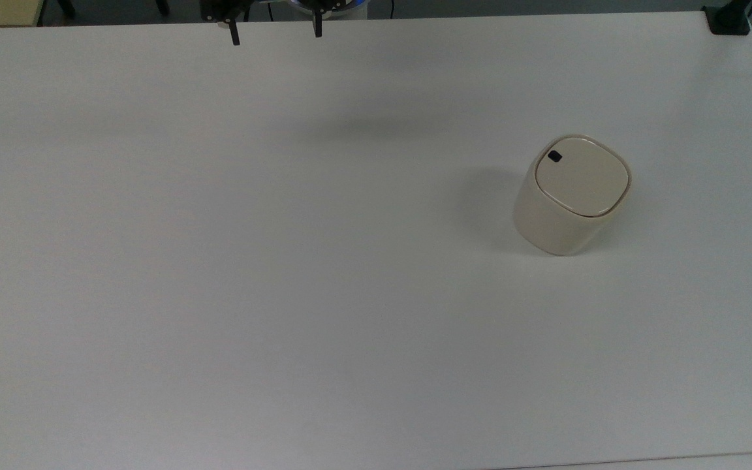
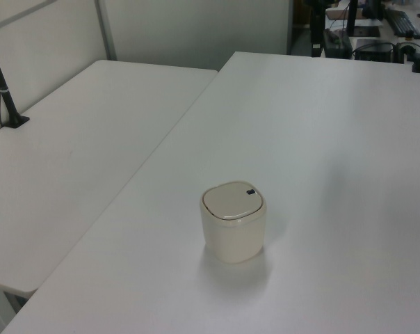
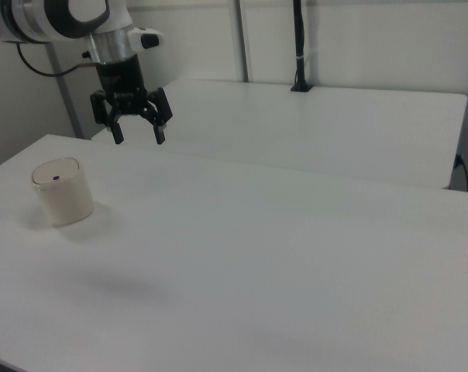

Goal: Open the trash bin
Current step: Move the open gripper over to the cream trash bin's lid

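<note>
while the trash bin [image 1: 572, 196] sits upright on the table [image 1: 219, 261], the gripper [image 3: 139, 136] hangs released, well apart.

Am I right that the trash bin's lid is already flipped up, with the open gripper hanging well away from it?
Not quite: the trash bin has its lid shut flat, as the top view shows. The open gripper does hang well away from it.

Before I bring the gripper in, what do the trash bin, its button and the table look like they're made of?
The trash bin: apparently moulded plastic, cream, matte, with smooth rounded corners and a flat shut lid. The button: small, black, likely plastic or rubber; can't tell which. The table: white, smooth, probably laminate, with soft shadows and no glare.
</note>
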